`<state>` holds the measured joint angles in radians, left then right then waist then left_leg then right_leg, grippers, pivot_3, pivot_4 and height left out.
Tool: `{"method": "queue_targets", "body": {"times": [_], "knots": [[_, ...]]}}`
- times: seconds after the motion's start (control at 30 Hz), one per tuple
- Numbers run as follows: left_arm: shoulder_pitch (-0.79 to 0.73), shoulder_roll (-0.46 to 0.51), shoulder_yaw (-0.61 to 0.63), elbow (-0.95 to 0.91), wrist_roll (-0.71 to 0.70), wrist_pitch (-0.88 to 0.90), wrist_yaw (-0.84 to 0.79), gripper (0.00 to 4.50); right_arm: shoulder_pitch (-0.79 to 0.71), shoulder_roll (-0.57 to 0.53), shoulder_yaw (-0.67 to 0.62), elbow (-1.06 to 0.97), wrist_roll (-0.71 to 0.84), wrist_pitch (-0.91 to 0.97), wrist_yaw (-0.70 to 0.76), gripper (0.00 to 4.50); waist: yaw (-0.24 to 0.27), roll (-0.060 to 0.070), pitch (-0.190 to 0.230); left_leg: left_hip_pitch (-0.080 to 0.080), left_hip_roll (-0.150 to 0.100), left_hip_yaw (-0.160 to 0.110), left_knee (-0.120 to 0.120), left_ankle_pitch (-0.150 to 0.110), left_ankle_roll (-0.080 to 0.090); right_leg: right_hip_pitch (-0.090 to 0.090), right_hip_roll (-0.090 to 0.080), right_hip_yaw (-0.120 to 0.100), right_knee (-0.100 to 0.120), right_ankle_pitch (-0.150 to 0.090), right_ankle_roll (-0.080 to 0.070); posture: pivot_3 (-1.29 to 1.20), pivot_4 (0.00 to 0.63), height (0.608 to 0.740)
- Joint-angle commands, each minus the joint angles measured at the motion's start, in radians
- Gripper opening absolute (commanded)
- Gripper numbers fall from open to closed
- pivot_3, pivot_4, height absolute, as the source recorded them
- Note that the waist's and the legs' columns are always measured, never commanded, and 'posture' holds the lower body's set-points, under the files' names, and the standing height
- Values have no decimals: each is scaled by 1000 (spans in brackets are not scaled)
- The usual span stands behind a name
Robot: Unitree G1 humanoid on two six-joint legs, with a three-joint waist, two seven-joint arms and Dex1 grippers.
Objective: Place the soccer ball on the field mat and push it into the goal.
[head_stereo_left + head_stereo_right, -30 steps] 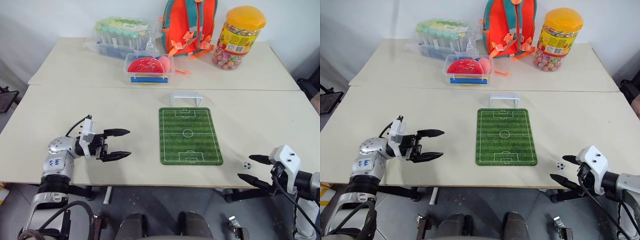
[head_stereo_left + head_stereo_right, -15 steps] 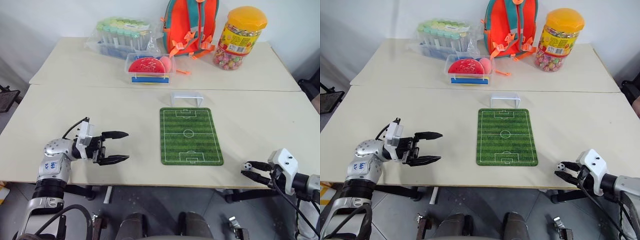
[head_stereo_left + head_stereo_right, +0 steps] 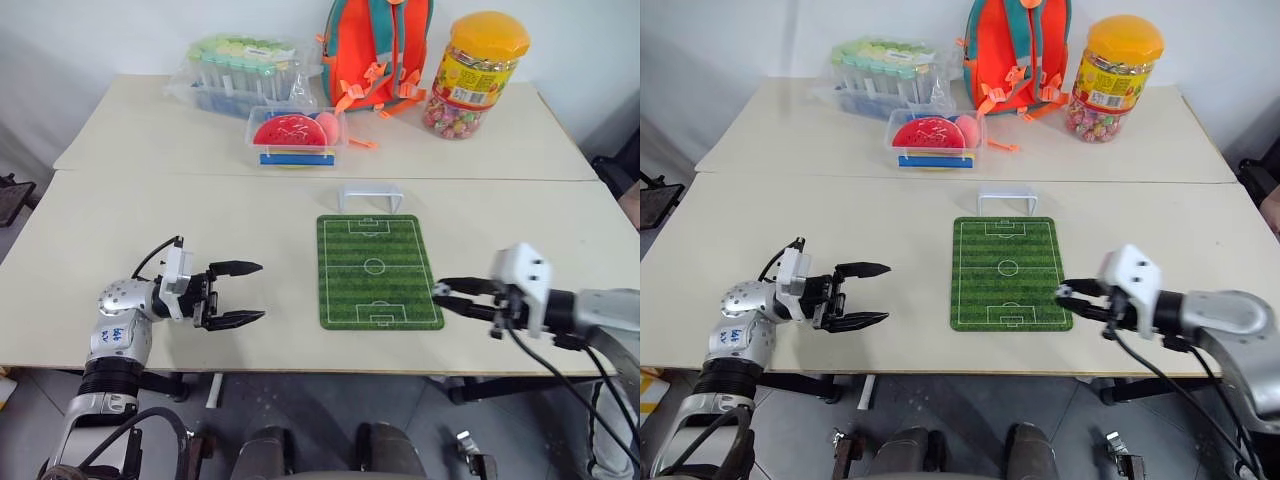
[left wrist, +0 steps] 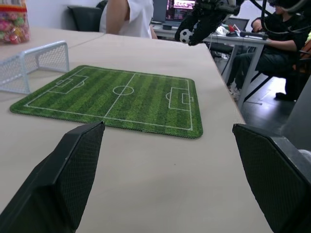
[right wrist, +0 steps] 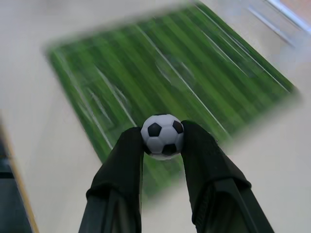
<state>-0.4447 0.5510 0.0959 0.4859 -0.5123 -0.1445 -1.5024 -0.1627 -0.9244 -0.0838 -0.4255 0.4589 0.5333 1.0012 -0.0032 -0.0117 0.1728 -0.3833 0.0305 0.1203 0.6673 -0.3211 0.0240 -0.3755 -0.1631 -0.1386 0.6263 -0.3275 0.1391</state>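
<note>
Your right gripper [image 5: 162, 145] is pinching the soccer ball [image 5: 163, 136] between its two fingertips, and the ball is off the bench, held in the air. In the head views that gripper sits just past the field mat [image 3: 378, 270]'s right edge, near the mat's front right corner, fingers pointing in toward the mat. The wrist camera looks down past the ball onto the green stripes. The mat lies flat near the bench's front edge, roughly centre. The goal [image 3: 371, 196] stands upright just beyond the mat's far short edge; can't tell if they touch. Your left gripper [image 3: 236, 293] hangs over the bench toward the front left, fingers spread wide, gripping nothing, pointing at the mat and well apart from it.
</note>
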Motion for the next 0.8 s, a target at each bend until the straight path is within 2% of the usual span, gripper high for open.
{"method": "queue_targets", "body": {"times": [0.03, 0.13, 0.33, 0.8], "knots": [[20, 9, -7, -11, -35, -47, -112, 4500, -144, 23, 168, 50, -47, 34, 57, 836, -1, 0, 0, -1, 0, 0, 1, 0, 0, -1, 0, -1, 0, 0, 0, 0, 150, 740], [47, 20, 5, -20, -47, -73, -112, 4500, -251, 87, 272, 156, -105, -54, 109, 836, -1, 0, 0, -4, -1, -2, 3, 0, 0, -1, 0, -3, 0, 0, 0, 0, 150, 740], [109, 69, 5, -27, -55, -112, -112, 4500, -309, 140, 374, 276, -180, -145, 185, 836, -1, 0, 0, -5, -1, -3, 3, 0, 0, -1, 0, -5, 0, 0, 0, 0, 150, 740], [179, 99, 48, -67, -76, -117, -94, 4500, -319, 185, 370, 415, -238, -237, 238, 836, -7, 0, 0, -5, 0, -4, 6, 0, 0, -1, 0, -6, 2, 0, 0, 0, 150, 740]]}}
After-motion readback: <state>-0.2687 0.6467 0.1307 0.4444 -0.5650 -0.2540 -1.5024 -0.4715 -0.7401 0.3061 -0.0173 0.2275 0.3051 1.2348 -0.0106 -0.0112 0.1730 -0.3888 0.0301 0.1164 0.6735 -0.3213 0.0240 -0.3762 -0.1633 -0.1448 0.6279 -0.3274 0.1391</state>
